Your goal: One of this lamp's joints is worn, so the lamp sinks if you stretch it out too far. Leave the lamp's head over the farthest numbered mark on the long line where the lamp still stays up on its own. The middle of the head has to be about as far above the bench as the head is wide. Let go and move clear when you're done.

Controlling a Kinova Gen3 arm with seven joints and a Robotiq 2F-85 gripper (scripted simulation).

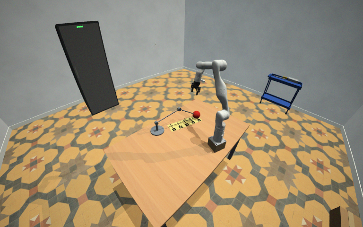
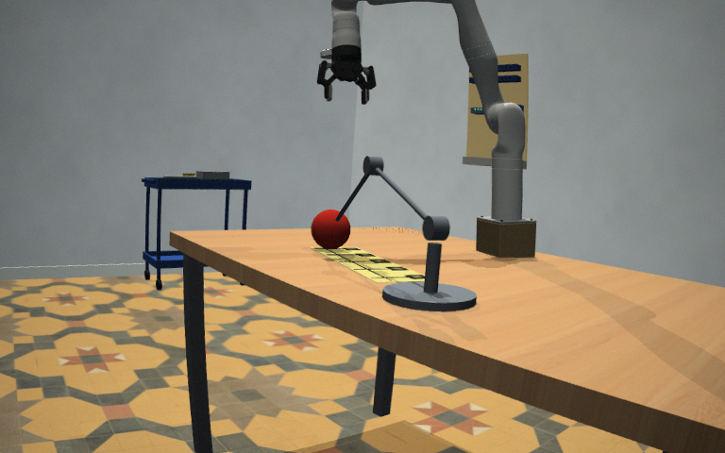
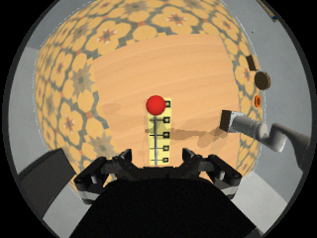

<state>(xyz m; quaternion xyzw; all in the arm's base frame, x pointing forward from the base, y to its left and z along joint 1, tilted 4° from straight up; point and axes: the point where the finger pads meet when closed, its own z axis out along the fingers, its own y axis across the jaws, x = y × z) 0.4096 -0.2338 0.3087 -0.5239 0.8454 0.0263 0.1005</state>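
Note:
The lamp's red ball head (image 1: 196, 114) (image 2: 330, 228) (image 3: 156, 105) is low over the far end of the yellow strip (image 1: 180, 125) (image 2: 374, 272) (image 3: 153, 142), by the mark farthest from the base. The head looks near or on the bench; any gap is too small to tell. The strip has several marks; their numbers are too small to read. The lamp's grey round base (image 1: 157, 130) (image 2: 405, 299) stands at the strip's near end. The elbow joint (image 1: 179, 109) (image 2: 373, 165) is raised between two thin rods. My gripper (image 1: 195, 91) (image 2: 346, 100) (image 3: 157, 154) is open and empty, well above the lamp, touching nothing.
The wooden bench (image 1: 154, 174) (image 2: 579, 320) (image 3: 193, 64) carries the lamp and my arm's base block (image 1: 216, 144) (image 2: 505, 237) (image 3: 226, 120). A blue cart (image 1: 281, 81) (image 2: 196, 183) stands on the floor beyond the bench. A dark door (image 1: 87, 67) is at the wall.

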